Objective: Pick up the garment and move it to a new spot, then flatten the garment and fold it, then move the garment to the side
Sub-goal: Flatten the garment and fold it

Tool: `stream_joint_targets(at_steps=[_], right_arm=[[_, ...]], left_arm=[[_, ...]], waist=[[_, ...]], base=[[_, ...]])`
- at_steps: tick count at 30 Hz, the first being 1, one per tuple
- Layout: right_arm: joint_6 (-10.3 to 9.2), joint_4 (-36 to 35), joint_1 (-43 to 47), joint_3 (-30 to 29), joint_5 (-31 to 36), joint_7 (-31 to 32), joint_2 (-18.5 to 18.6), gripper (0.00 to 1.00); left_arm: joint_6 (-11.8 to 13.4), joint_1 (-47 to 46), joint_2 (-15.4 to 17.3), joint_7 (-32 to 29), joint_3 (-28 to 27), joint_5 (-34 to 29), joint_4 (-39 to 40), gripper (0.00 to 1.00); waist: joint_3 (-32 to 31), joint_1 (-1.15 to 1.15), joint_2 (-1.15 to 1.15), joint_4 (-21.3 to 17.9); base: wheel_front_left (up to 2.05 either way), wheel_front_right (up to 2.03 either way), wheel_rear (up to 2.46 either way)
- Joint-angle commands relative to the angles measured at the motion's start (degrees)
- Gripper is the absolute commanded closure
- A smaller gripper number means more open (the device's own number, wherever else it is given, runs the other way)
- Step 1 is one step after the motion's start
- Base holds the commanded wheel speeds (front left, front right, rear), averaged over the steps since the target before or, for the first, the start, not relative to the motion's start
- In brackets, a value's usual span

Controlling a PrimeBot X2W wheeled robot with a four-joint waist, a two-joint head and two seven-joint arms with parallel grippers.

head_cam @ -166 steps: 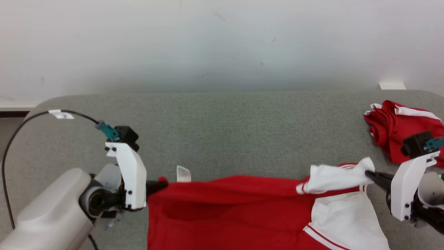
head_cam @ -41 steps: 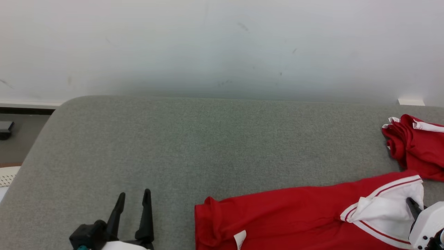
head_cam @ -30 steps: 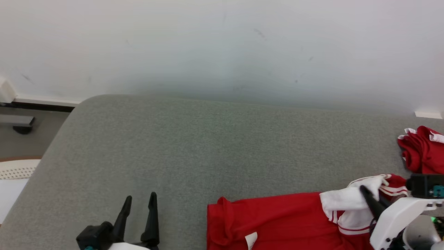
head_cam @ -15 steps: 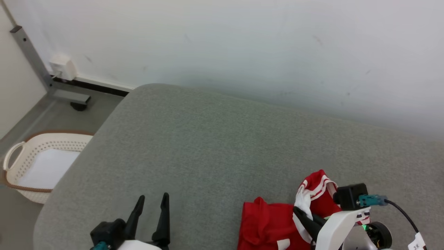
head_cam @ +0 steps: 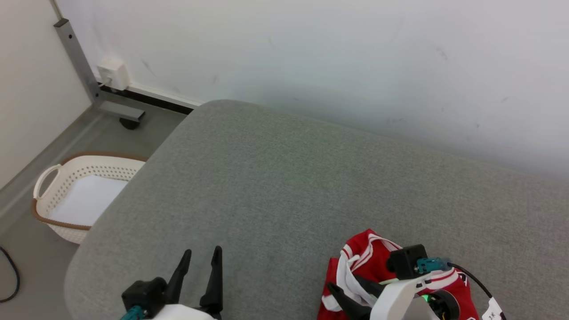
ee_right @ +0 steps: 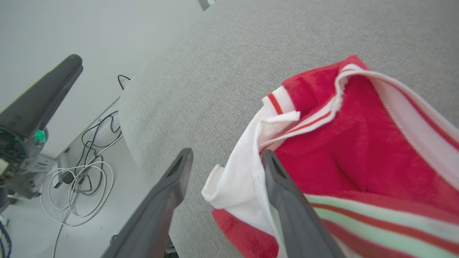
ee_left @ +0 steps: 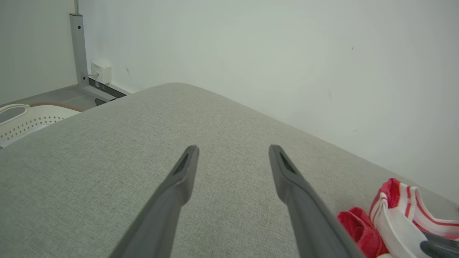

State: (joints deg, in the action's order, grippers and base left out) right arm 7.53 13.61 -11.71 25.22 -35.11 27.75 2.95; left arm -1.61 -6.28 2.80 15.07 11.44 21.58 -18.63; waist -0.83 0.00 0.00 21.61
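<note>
There's the left gripper [head_cam: 202, 252] low at the near left, its two long dark fingers [ee_left: 177, 182] pointing up and forward, spread wide. On the right, the white plastic wrist mount [head_cam: 393, 298] comes in from the bottom edge. The right gripper [head_cam: 344, 284] points off to the left, its dark fingers [ee_right: 288, 204] parted too, jaws well apart.

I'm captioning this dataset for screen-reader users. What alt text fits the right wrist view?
The right end effector sits over a bunched red-and-white garment on a grey table, jaws open with a white fold between them. Cables coil on the floor.
</note>
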Motion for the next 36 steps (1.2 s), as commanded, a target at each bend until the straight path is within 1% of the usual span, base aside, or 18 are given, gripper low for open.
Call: stream_joint_targets(at_steps=[1, 6, 9, 11, 15, 18, 20, 23, 27, 30, 31, 36], right_arm=[[-0.11, -0.30, -1.13, 1.18, -1.12, -1.27, 0.00, 0.00], [-0.11, -3.99, -2.44, 3.32, -4.57, -5.23, 0.01, 0.00], [-0.11, -7.85, -2.68, 2.72, -6.25, -6.54, 0.76, 0.00], [-0.11, -11.06, -2.46, 1.63, -7.46, -7.36, 1.98, 0.00], [-0.10, -17.01, -0.94, -2.41, -8.38, -9.95, 5.17, 0.00], [-0.10, -19.61, 0.20, -7.50, -6.72, -12.58, 7.28, 0.00], [-0.10, -20.04, 1.22, -11.64, -4.45, -14.89, 8.22, 0.00], [-0.11, -18.58, 2.69, -16.79, 1.11, -19.29, 9.35, 0.00], [-0.10, -13.59, 4.39, -20.63, 5.64, -24.08, 8.77, 0.00], [-0.10, -8.87, 4.58, -21.39, 8.30, -26.27, 8.42, 0.00], [-0.10, -8.87, 4.58, -21.39, 8.30, -26.27, 8.42, 0.00], [-0.10, -1.76, 2.12, -21.03, 10.65, -27.20, 7.51, 0.00]], left_arm=[[0.19, 0.14, 0.22, 0.09, -0.31, 0.34, -0.20, 0.00], [0.43, 0.75, 0.22, 0.09, -1.34, 0.24, 0.41, 0.00], [0.51, 1.22, 0.22, 0.09, -2.62, -0.34, 1.20, 0.00], [0.48, 1.56, 0.23, 0.09, -3.50, -0.67, 1.74, 0.00], [0.58, 2.03, 0.23, 0.09, -5.31, -1.05, 2.74, 0.00], [0.46, 2.33, 0.22, 0.09, -6.36, -1.56, 3.84, 0.00], [0.34, 2.46, 0.25, 0.09, -6.88, -1.90, 4.56, 0.00], [0.37, 2.44, 0.23, 0.09, -7.62, -2.25, 5.68, 0.00], [0.15, 2.62, 0.24, 0.09, -8.60, -2.45, 6.63, 0.00], [0.00, 2.75, 0.23, 0.09, -8.92, -2.91, 6.94, 0.00], [0.00, 2.75, 0.23, 0.09, -8.92, -2.91, 6.94, 0.00], [-0.38, 2.63, 0.22, 0.09, -8.85, -3.24, 6.74, 0.00]], waist=[[0.06, 0.00, 0.00, -0.95], [-0.22, 0.00, 0.00, -4.73], [-0.24, 0.00, 0.00, -7.68], [-0.23, 0.00, 0.00, -9.52], [-0.23, 0.00, 0.00, -12.66], [-0.24, 0.00, 0.00, -14.39], [-0.23, 0.00, 0.00, -15.23], [-0.20, 0.00, 0.00, -16.21], [-0.13, 0.00, 0.00, -16.97], [-0.07, 0.00, 0.00, -17.22], [-0.07, 0.00, 0.00, -17.22], [-0.03, 0.00, 0.00, -16.94]], base=[[0.00, 0.00, 0.00], [0.00, 0.00, 0.00], [0.00, 0.00, 0.00], [0.00, 0.00, 0.00], [0.00, 0.00, 0.00], [0.00, 0.00, 0.00], [0.00, 0.00, 0.00], [0.00, 0.00, 0.00], [0.00, 0.00, 0.00], [0.00, 0.00, 0.00], [0.00, 0.00, 0.00], [0.00, 0.00, 0.00]])
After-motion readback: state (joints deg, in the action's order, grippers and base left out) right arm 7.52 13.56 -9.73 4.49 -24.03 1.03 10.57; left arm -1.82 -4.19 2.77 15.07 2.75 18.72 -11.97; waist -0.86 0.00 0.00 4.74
